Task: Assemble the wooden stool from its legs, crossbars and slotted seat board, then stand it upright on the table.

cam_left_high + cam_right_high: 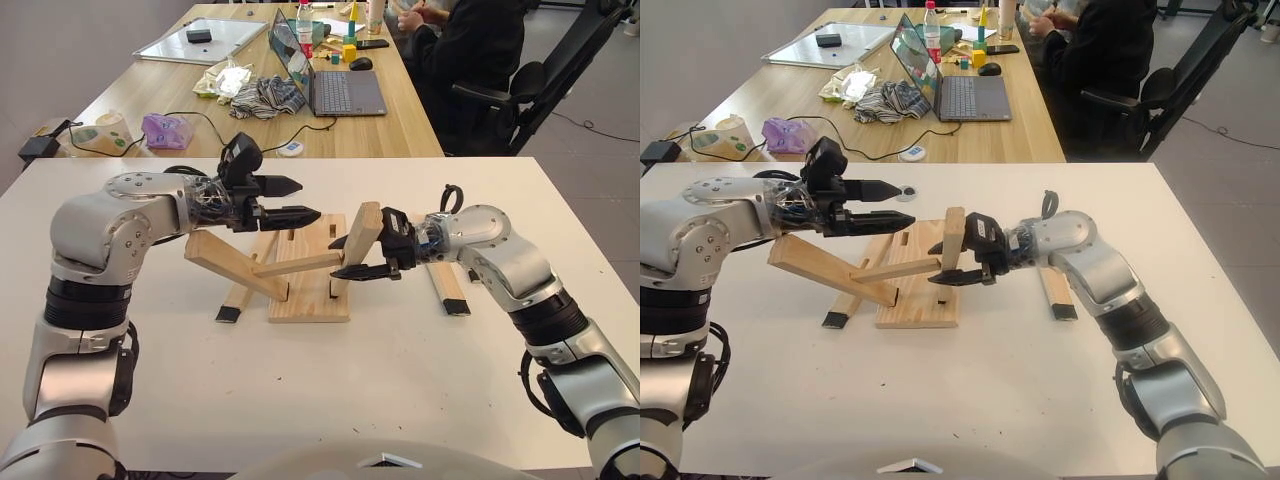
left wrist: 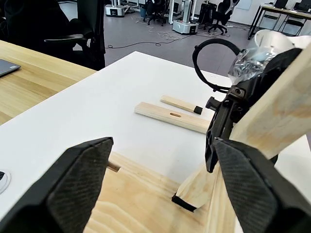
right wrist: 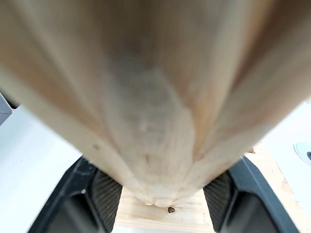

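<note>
Head view: left claw (image 1: 306, 199) gapes above the seat (image 1: 305, 295), which lies flat on the tabletop (image 1: 400, 400); right claw (image 1: 352, 257) clamps a tilted leg (image 1: 363, 228) over the seat. Left wrist: fingers (image 2: 77, 179) apart, seat beneath. Right wrist: leg between pads (image 3: 104, 191).

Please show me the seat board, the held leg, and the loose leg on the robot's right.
seat board (image 1: 312, 300): left eye view, bare top near front.
held leg (image 1: 366, 225): left eye view, upper end.
loose leg (image 1: 448, 288): left eye view, wooden middle part.
</note>
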Controlling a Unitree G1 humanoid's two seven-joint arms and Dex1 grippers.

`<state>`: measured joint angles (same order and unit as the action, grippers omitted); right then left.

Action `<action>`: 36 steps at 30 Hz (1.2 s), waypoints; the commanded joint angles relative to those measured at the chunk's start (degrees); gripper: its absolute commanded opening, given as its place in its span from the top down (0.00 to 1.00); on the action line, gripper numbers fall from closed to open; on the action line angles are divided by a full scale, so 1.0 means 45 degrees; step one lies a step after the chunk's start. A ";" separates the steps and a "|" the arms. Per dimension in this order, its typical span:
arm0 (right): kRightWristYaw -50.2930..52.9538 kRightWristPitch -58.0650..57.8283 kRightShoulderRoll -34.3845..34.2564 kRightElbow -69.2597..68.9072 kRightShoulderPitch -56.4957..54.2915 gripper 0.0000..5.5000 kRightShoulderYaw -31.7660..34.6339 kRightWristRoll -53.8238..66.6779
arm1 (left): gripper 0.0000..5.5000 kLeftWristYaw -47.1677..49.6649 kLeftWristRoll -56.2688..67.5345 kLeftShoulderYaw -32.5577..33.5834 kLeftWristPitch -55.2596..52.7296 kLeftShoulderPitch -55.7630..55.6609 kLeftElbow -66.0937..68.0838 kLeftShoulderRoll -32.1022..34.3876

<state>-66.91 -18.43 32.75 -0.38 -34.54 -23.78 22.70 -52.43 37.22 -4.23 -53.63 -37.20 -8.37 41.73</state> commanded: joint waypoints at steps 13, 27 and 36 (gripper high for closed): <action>-0.0311 -0.1358 0.2013 0.2765 0.1804 0.63 -0.3355 -0.3641 | 0.30 -0.0768 -0.1431 -0.0901 0.0871 -0.0847 0.0275 -0.0125; -0.0920 -0.0222 0.1975 0.5429 0.1193 0.63 -0.5815 -0.5824 | 0.30 -0.0028 -0.1112 -0.0200 0.0409 -0.0386 -0.0177 -0.0627; -0.0512 0.0154 0.1482 0.6954 0.2285 0.63 -0.5641 -0.4817 | 0.30 -0.0112 -0.1042 -0.0166 0.0341 -0.0498 -0.0076 -0.0508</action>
<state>-70.11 -6.74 34.49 15.13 -38.30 -29.55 24.83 -53.41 30.58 -7.30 -49.81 -38.76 -7.48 39.37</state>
